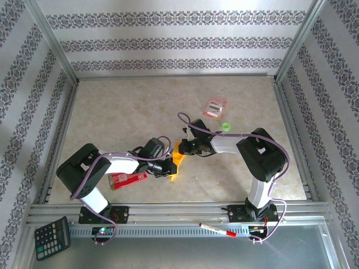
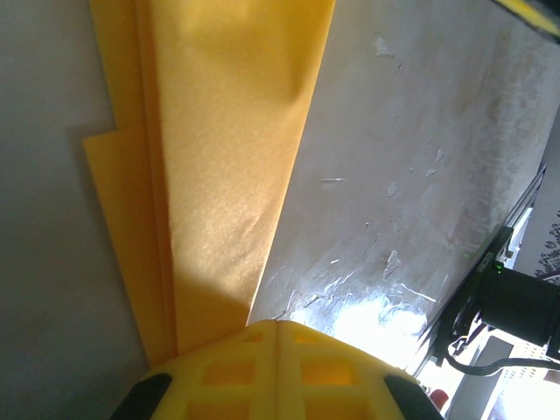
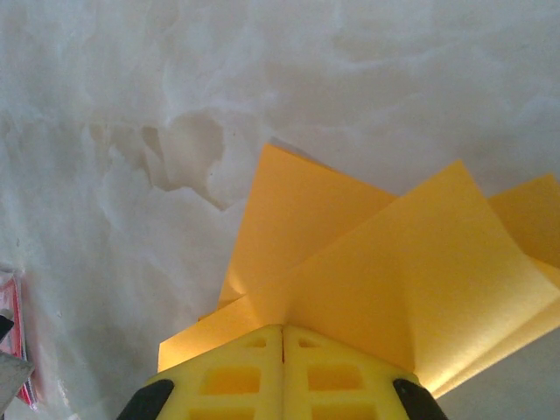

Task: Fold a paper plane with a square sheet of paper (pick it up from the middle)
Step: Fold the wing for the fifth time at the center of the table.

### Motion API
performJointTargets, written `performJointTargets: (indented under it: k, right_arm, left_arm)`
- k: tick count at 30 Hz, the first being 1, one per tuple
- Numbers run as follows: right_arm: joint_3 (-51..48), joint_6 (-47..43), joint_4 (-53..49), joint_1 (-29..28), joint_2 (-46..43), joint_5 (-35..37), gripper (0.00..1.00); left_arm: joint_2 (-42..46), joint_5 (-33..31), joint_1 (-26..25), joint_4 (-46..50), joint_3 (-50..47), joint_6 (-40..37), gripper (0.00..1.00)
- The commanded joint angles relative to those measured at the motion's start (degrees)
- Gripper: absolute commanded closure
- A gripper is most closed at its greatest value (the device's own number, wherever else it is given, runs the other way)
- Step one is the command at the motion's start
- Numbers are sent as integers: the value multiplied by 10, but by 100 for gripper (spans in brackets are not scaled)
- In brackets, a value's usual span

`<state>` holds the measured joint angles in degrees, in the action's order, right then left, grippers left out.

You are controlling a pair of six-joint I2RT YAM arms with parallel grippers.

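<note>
The square sheet of paper (image 1: 177,158) is orange-yellow and folded into a narrow layered shape, lying on the table between both grippers. In the left wrist view the paper (image 2: 219,175) tapers toward my left gripper (image 2: 278,325). Its narrow end runs under the left finger, off to the side of the closed seam. My left gripper (image 1: 173,167) is shut at the paper's near end. In the right wrist view two flaps of the paper (image 3: 376,262) spread out from a crease that meets the seam of my right gripper (image 3: 282,329). The right gripper (image 1: 183,148) is shut on that crease.
A red rectangular packet (image 1: 128,179) lies under the left forearm. A small pink-and-white packet (image 1: 215,106) and a green object (image 1: 225,126) sit farther back on the right. A calculator (image 1: 52,238) and a red marker (image 1: 217,230) rest in front of the near rail.
</note>
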<state>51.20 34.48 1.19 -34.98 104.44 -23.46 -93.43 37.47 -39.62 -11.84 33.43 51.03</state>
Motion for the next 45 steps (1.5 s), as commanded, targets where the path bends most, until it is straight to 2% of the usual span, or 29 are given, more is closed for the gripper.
performJointTargets:
  k: [1,34,45]
  right_arm:
    - [-20,-9,-40,7,27,29,99]
    - [-20,-9,-52,8,42,36,100]
    - [-15,-11,-56,8,45,35,100]
  left_arm:
    - [-10,1,7,3,-13,5,100]
    - [32,8,2,13,-96,21,100]
    - [56,18,1,49,-115,17,100]
